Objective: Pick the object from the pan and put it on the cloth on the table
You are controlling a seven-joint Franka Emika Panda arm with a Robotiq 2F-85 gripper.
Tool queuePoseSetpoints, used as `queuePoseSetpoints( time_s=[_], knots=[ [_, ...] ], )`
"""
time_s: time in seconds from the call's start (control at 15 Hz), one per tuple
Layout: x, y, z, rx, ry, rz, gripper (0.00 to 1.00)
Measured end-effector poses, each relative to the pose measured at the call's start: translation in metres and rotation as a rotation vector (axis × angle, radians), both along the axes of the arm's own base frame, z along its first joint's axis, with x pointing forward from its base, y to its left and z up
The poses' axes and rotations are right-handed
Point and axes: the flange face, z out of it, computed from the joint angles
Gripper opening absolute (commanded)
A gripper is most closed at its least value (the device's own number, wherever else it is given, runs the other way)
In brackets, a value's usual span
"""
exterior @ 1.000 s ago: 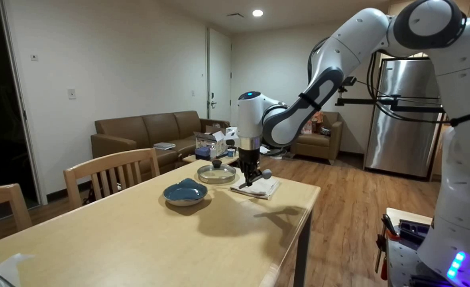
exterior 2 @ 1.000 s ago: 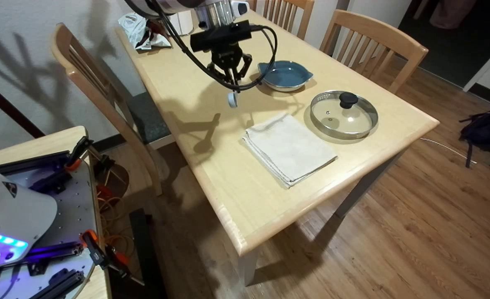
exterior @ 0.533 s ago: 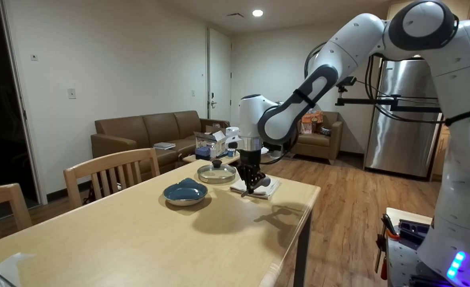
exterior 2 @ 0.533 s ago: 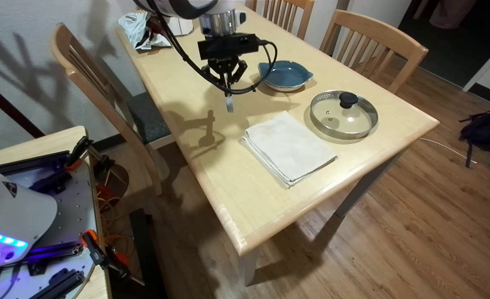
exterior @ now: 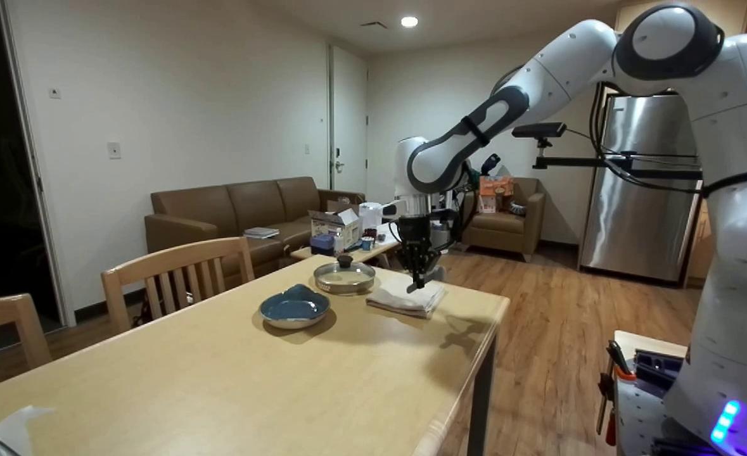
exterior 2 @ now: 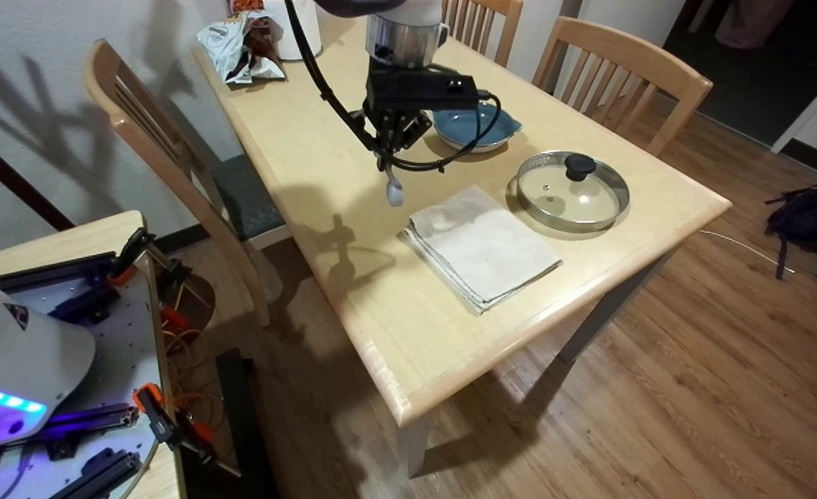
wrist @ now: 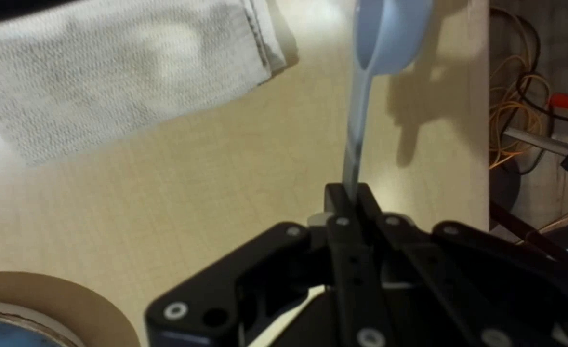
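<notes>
My gripper (wrist: 351, 195) is shut on the thin handle of a light grey spoon (wrist: 361, 106). The spoon's bowl points away from the fingers. In an exterior view the spoon (exterior 2: 395, 192) hangs above the table, just off the cloth's far-left corner. The cloth (exterior 2: 488, 249) lies flat and folded; it also shows in the wrist view (wrist: 120, 77). In an exterior view my gripper (exterior: 417, 282) appears in front of and above the cloth (exterior: 402, 301). The blue pan (exterior: 294, 306) looks empty; it also shows behind the gripper in an exterior view (exterior 2: 474, 128).
A glass lid (exterior 2: 554, 201) with a black knob lies between pan and cloth, toward the far table side. A crumpled bag (exterior 2: 235, 48) and a white roll (exterior 2: 297, 34) stand at the far end. Wooden chairs (exterior: 183, 272) line the table (exterior: 221, 380).
My gripper has carried the spoon away from the pan's side toward the cloth, and the spoon has turned somewhat. The pan, lid and cloth have not moved.
</notes>
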Motion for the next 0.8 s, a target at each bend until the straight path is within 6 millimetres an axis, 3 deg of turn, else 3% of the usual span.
queuePoseSetpoints(
  time_s=[0.4, 0.8],
  knots=[
    [0.014, -0.004, -0.001, -0.064, -0.123, 0.021, 0.03],
    [0.024, -0.047, 0.004, -0.108, -0.229, -0.035, 0.03]
  ],
)
